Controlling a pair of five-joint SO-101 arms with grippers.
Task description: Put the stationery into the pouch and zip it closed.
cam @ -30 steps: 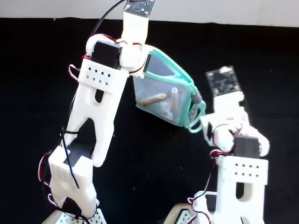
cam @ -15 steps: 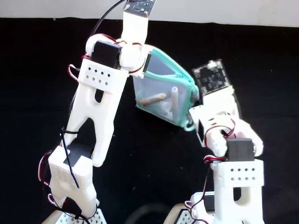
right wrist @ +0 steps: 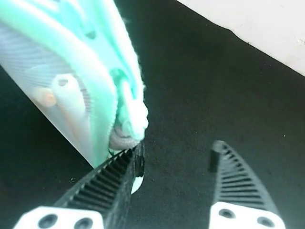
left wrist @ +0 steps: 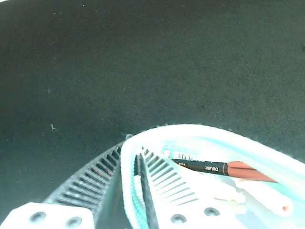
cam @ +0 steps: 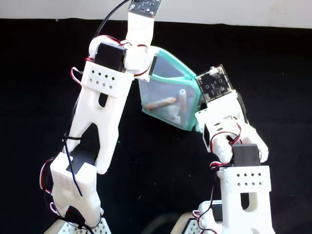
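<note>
My left jaws clamped on the clear teal-edged zip pouch [cam: 168, 114], my right jaws open, its zipper end against one jaw tip, outside their gap

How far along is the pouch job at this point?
Stationery looks loaded: a pen and other pieces lie inside the pouch. In hand: the left hand holds the pouch up by one end; the right hand is open beside the zip pull, not gripping it. Left: the mouth looks open, so zipping is not yet done.
</note>
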